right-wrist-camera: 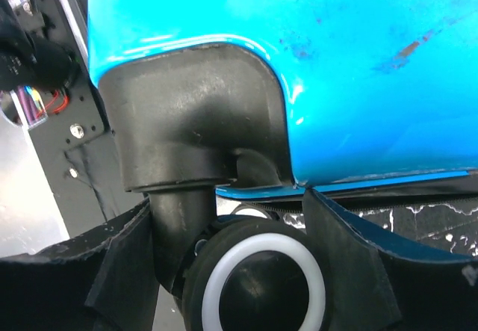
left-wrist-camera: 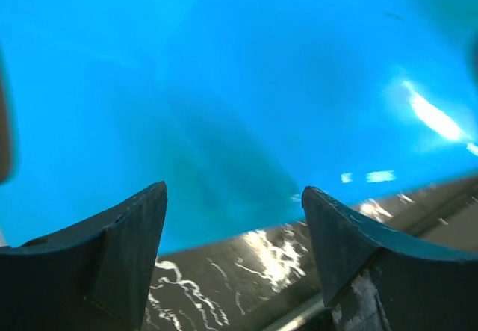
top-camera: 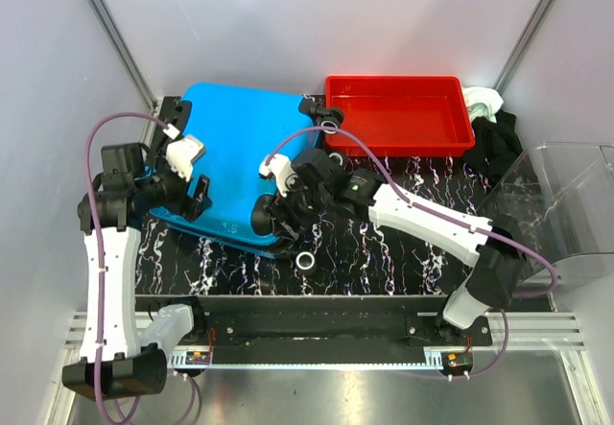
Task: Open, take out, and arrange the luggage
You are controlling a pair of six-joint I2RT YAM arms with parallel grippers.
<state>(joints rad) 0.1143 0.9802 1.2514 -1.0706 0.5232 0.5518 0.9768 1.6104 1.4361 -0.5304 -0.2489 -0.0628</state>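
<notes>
The luggage (top-camera: 235, 142) is a bright blue hard-shell suitcase lying flat and closed at the left of the marbled table (top-camera: 384, 257). My left gripper (top-camera: 197, 200) is open at its near-left edge. In the left wrist view the blue shell (left-wrist-camera: 224, 84) fills the frame, and the open, empty gripper (left-wrist-camera: 233, 196) points at its lower edge. My right gripper (top-camera: 273, 216) is closed on a wheel at the near-right corner. In the right wrist view the gripper (right-wrist-camera: 228, 199) straddles a black wheel (right-wrist-camera: 261, 286) with a white ring, under the black wheel housing (right-wrist-camera: 194, 122) and the shell (right-wrist-camera: 336, 62).
A red plastic tray (top-camera: 398, 82) stands at the back right, next to the suitcase. A black cloth (top-camera: 494, 142) and a white item (top-camera: 483, 102) lie beside it. A clear plastic bin (top-camera: 566, 204) stands at the right edge. Another suitcase wheel (top-camera: 305, 260) shows near the front.
</notes>
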